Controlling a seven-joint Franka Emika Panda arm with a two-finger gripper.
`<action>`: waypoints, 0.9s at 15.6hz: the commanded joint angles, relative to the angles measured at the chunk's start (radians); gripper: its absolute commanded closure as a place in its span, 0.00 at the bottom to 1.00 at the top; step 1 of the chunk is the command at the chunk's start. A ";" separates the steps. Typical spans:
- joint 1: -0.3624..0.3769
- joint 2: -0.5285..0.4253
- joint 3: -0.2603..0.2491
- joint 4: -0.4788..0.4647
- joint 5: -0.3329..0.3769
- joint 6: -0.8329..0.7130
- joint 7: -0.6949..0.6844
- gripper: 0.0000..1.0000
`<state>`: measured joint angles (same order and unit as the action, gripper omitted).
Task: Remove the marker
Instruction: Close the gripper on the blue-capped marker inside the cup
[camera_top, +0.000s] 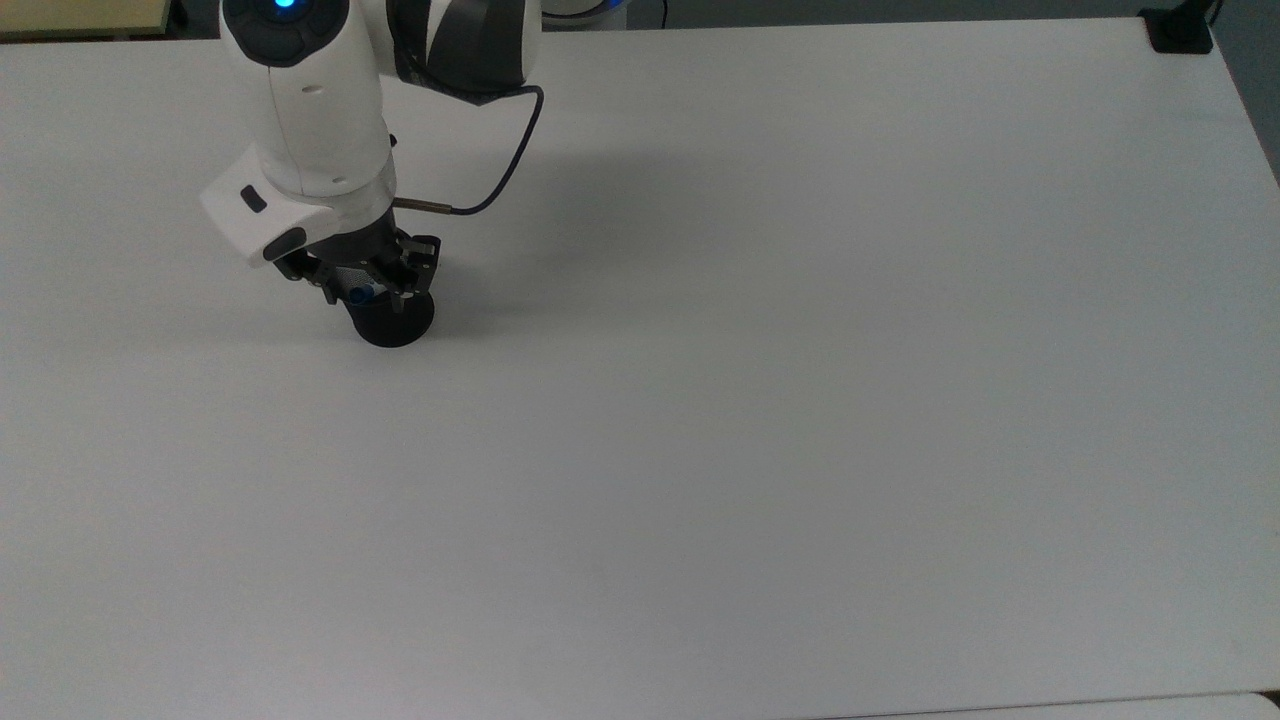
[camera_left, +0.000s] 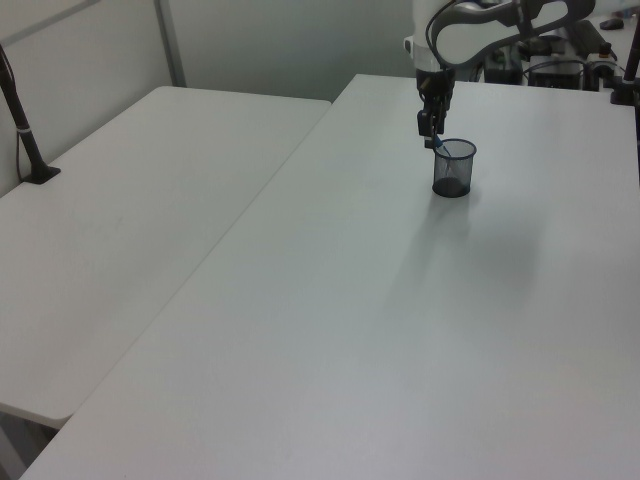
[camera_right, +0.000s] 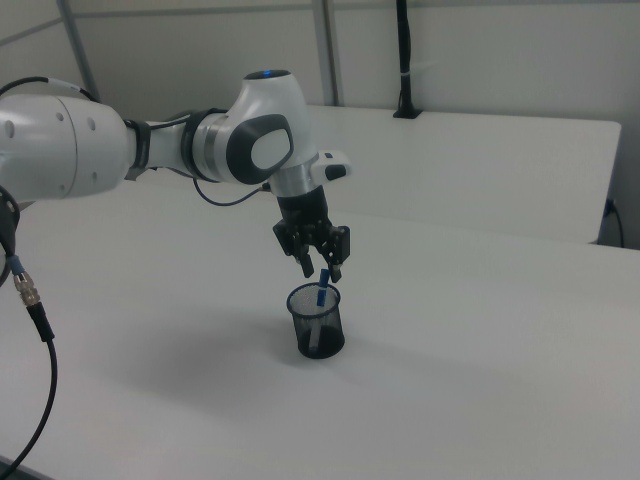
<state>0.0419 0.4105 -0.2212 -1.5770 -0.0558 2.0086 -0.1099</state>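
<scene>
The marker (camera_right: 321, 293) stands tilted in a black mesh cup (camera_right: 317, 325), its blue cap poking just above the rim. My gripper (camera_right: 319, 275) hangs open right over the cup, one finger on each side of the cap and just above it. In the top view the gripper (camera_top: 362, 297) covers the cup's mouth, with the blue cap (camera_top: 357, 294) showing between the fingers and the cup's wall (camera_top: 398, 325) below. In the left view the gripper (camera_left: 432, 128) sits above the near-left rim of the cup (camera_left: 453, 170).
The cup stands on a broad white table (camera_top: 760, 400). A second white table (camera_left: 130, 230) adjoins it on the left view's left. A black clamp post (camera_top: 1178, 30) is fixed at the top view's far right corner. A cable (camera_top: 500, 170) hangs off the wrist.
</scene>
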 joint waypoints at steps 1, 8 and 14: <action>0.009 0.002 -0.006 -0.005 -0.013 0.028 -0.005 0.69; 0.004 -0.024 -0.015 0.002 -0.013 0.019 -0.019 0.91; 0.010 -0.110 -0.013 0.075 0.008 0.002 -0.002 0.91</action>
<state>0.0399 0.3748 -0.2275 -1.5212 -0.0558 2.0176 -0.1099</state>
